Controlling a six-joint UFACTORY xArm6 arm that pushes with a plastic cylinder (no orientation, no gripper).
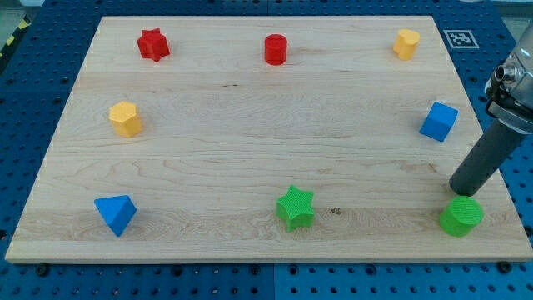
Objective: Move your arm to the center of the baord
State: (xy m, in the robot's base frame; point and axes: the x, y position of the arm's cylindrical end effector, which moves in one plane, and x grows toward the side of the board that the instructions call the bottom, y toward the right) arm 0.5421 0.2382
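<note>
Rod-wise, my tip (pixel 459 191) is parked down in the board's bottom-right corner, sitting just above the green cylinder (pixel 461 216) and so close I can't tell if it's touching or a hair apart. No jaws on this thing, just a plain dark stiff rod, so nothing to spread or pinch and it isn't carrying anything. Using that green cylinder as my landmark: the blue cube (pixel 439 121) is up from it near the right edge, the green star (pixel 296 207) is off to its left along the bottom, and the blue pyramid-ish block (pixel 115 213) is way further left in the far corner. Up and far left of it there's a yellow hexagon-looking block (pixel 126 118), then a red star (pixel 153 44), a red cylinder (pixel 276 49) and another yellow block (pixel 405 43) strung along the top. The task spot, the middle of the wooden board (pixel 250 125), is bare pale wood, up and well to the left of the cylinder. Nothing to grab here really; the blocks look like light ribbed printed plastic that'd skid easily on the smooth grain, so I'd guess a straight diagonal glide works, as long as I pull away from the cylinder without nudging it.
</note>
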